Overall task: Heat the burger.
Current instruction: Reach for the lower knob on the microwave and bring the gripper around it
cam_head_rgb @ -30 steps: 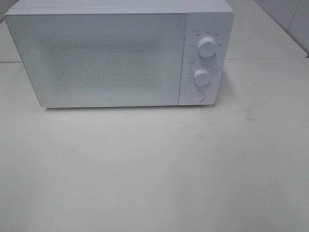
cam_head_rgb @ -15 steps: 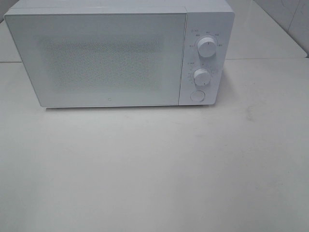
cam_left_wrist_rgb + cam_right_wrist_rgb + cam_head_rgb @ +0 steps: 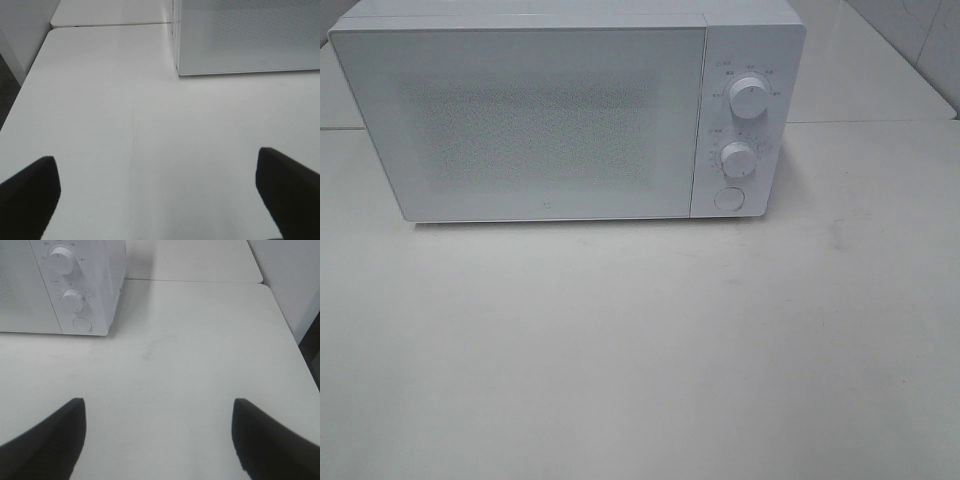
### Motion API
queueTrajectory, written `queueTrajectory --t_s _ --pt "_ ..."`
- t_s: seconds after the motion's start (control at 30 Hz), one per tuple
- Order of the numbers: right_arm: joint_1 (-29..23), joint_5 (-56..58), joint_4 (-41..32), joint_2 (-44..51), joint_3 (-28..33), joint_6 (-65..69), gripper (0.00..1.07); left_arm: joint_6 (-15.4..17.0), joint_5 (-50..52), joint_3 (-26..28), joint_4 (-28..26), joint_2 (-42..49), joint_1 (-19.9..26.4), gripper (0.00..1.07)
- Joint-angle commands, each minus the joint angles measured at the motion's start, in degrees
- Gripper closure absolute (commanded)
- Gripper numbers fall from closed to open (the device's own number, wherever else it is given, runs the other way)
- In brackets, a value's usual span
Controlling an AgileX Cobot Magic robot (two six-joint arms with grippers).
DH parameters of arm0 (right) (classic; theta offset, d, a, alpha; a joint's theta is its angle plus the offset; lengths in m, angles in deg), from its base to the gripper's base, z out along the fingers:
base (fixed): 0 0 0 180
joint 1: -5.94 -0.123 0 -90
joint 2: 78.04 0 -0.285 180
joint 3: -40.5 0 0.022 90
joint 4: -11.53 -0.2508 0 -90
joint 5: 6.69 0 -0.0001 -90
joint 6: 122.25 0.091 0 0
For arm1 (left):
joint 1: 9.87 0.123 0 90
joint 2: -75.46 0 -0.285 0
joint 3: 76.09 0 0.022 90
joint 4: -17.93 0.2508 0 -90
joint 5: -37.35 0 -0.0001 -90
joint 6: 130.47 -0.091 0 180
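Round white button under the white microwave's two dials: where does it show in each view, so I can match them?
Exterior high: the round white button sits lowest on the white microwave's control panel, under the two white dials.
Left wrist: not in it.
Right wrist: the button under the lower dial, by the microwave's front corner.
Shared landmark: the speckled microwave door, in all three.

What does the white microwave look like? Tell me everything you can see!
The microwave is a white box standing upright on the white table, toward the back. Its wide door is shut, with a dotted, frosted window, so nothing inside shows. The panel beside the door carries an upper knob, a lower knob and a round button beneath. Nothing else touches it.
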Motion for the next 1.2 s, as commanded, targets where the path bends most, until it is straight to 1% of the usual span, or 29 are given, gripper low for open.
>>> queueTrajectory --t_s 0.03,0.07,0.13,0.17,0.23,0.33,0.4,0.47,0.5,0.7,0.77,0.8,0.83,0.9,0.93,1.0,1.03,1.07,1.1,1.17,1.2 --pt "0.3 -5.0 0.1 -3.6 -0.5 -0.7 0.3 0.2 0.2 -0.2 -0.1 1.1 0.1 0.06" --pt "0.3 -5.0 0.1 -3.6 -0.5 -0.7 0.3 0.2 0.2 -0.2 -0.1 1.1 0.1 0.06" --pt "0.3 -10.2 -0.2 -7.9 -0.5 -0.7 0.31 0.2 0.2 -0.2 -0.1 1.1 0.1 0.06" --pt "0.3 -10.2 -0.2 -7.9 -0.5 -0.7 0.31 0.2 0.2 -0.2 -0.1 1.1 0.1 0.06" --pt "0.3 -14.1 -0.2 -11.1 -0.5 -0.6 0.31 0.2 0.2 -0.2 -0.1 1.1 0.1 0.06" --pt "0.3 -15.4 -0.2 -12.3 -0.5 -0.6 0.31 0.2 0.2 -0.2 -0.1 1.1 0.1 0.07" --pt "0.3 -19.7 -0.2 -16.4 -0.5 -0.6 0.31 0.2 0.2 -0.2 -0.1 1.1 0.1 0.07" --pt "0.3 -20.9 -0.2 -17.6 -0.5 -0.6 0.31 0.2 0.2 -0.2 -0.1 1.1 0.1 0.07" --pt "0.3 -22.8 -0.2 -19.9 -0.5 -0.6 0.31 0.2 0.2 -0.2 -0.1 1.1 0.1 0.07" --pt "0.3 -28.7 -0.3 -24.9 -0.2 -0.6 0.31 0.2 0.2 -0.2 -0.1 1.1 0.1 0.07" --pt "0.3 -35.1 -0.3 -27.5 2.3 -0.5 0.31 0.2 0.2 -0.2 -0.1 1.1 0.1 0.07" --pt "0.3 -35.1 -0.3 -27.5 2.3 -0.5 0.31 0.2 0.2 -0.2 -0.1 1.1 0.1 0.07" --pt "0.3 -39.9 -0.3 -29.2 4.4 -0.5 0.31 0.2 0.2 -0.2 -0.1 1.1 0.1 0.07" --pt "0.3 -42.1 -0.3 -30.1 5.4 -0.5 0.31 0.2 0.2 -0.2 -0.1 1.1 0.1 0.07" --pt "0.3 -45.7 -0.3 -32.0 6.8 -0.5 0.31 0.2 0.2 -0.2 -0.1 1.1 0.1 0.07" --pt "0.3 -47.0 -0.3 -32.9 7.3 -0.5 0.31 0.2 0.2 -0.2 -0.1 1.1 0.1 0.07" --pt "0.3 -50.8 -0.3 -35.0 8.6 -0.5 0.31 0.2 0.2 -0.2 -0.1 1.1 0.1 0.07" --pt "0.3 -50.8 -0.3 -35.0 8.6 -0.5 0.31 0.2 0.2 -0.2 -0.1 1.1 0.1 0.07" --pt "0.3 -54.7 -0.3 -36.8 9.6 -0.5 0.31 0.2 0.2 -0.2 -0.1 1.1 0.1 0.07" --pt "0.3 -56.3 -0.4 -37.6 9.8 -0.5 0.31 0.2 0.2 -0.2 -0.1 1.1 0.1 0.07" --pt "0.3 -60.2 -0.5 -39.9 10.4 -0.5 0.31 0.2 0.2 -0.2 -0.1 1.1 0.1 0.07"
